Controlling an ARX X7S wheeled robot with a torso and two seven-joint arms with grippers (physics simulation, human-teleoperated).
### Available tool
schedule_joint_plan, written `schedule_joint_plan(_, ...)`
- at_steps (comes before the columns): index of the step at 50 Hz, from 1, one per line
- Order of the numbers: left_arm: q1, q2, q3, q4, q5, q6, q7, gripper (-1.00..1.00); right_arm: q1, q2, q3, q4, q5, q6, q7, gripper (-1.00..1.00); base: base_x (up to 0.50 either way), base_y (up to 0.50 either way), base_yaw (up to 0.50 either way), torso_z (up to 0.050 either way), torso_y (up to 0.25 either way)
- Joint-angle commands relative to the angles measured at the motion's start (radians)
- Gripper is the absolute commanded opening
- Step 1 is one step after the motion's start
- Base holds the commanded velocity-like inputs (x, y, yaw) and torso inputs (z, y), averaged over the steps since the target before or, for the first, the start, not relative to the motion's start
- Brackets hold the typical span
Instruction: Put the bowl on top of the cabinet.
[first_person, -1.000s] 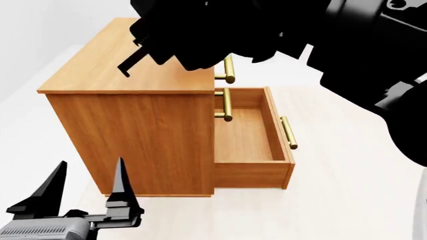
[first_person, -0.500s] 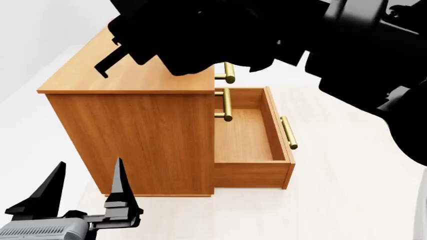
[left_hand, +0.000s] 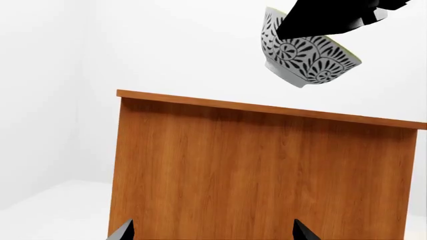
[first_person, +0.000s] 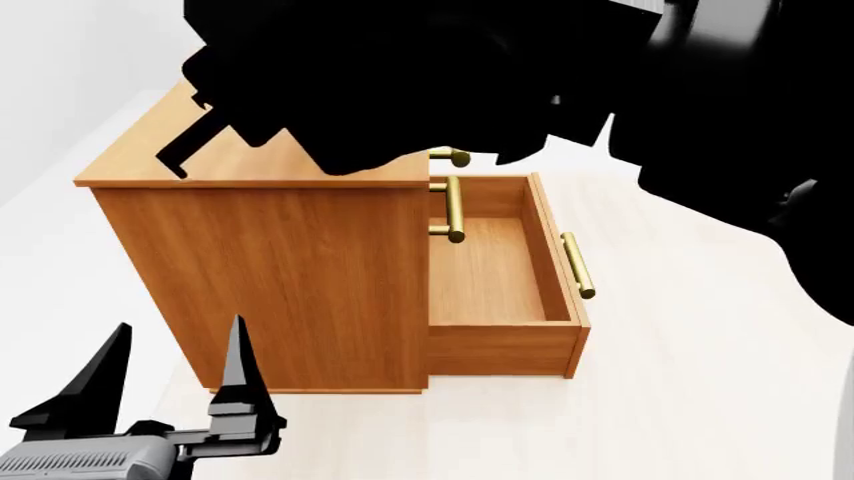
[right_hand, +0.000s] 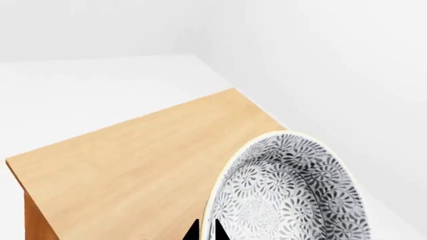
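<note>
The bowl (left_hand: 307, 57), white with a dark leaf pattern, hangs tilted in the air above the cabinet (left_hand: 267, 170), clear of its flat top. My right gripper (right_hand: 205, 231) is shut on the rim of the bowl (right_hand: 293, 190), one finger inside and one outside, over the light wooden top of the cabinet (right_hand: 133, 160). In the head view my black right arm (first_person: 400, 80) reaches over the cabinet (first_person: 267, 270) and hides the bowl. My left gripper (first_person: 180, 330) stands open and empty low beside the cabinet's side wall; its tips frame that wall in the left wrist view (left_hand: 213, 230).
The cabinet's bottom drawer (first_person: 487, 270) is pulled out and looks empty, its brass handle (first_person: 578, 265) sticking out to the right. Two more brass handles (first_person: 454, 210) stand above it. Pale floor surrounds the cabinet and white walls rise behind it.
My right arm has carried the bowl leftward and farther over the cabinet's top. The left gripper has stayed where it was.
</note>
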Motion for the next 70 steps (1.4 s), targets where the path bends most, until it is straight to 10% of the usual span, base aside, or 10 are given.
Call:
schedule_joint_plan(1, 0.004, -0.003, 0.001, 0.0, 0.0, 0.005, -0.001, 1.0, -0.005, 0.0, 0.003, -0.008, -0.027, 0.005, 0.008, -1.0, 0.0, 0.0, 0.0, 0.0, 0.0)
schedule_joint_plan(48, -0.001, -0.011, 0.013, -0.002, -0.007, 0.005, -0.008, 1.0, -0.031, 0.0, 0.003, 0.009, -0.012, 0.017, -0.026, -1.0, 0.0, 0.0, 0.0, 0.0, 0.0)
schedule_joint_plan(49, -0.001, -0.012, 0.013, -0.001, -0.006, 0.005, -0.009, 1.0, -0.032, 0.0, 0.002, 0.008, -0.011, 0.017, -0.022, 1.0, 0.0, 0.0, 0.0, 0.0, 0.01)
schedule_joint_plan(70, -0.001, -0.012, 0.021, -0.008, -0.003, 0.012, -0.009, 1.0, -0.014, 0.0, 0.002, 0.033, 0.004, -0.001, -0.04, 1.0, 0.0, 0.0, 0.0, 0.0, 0.0)
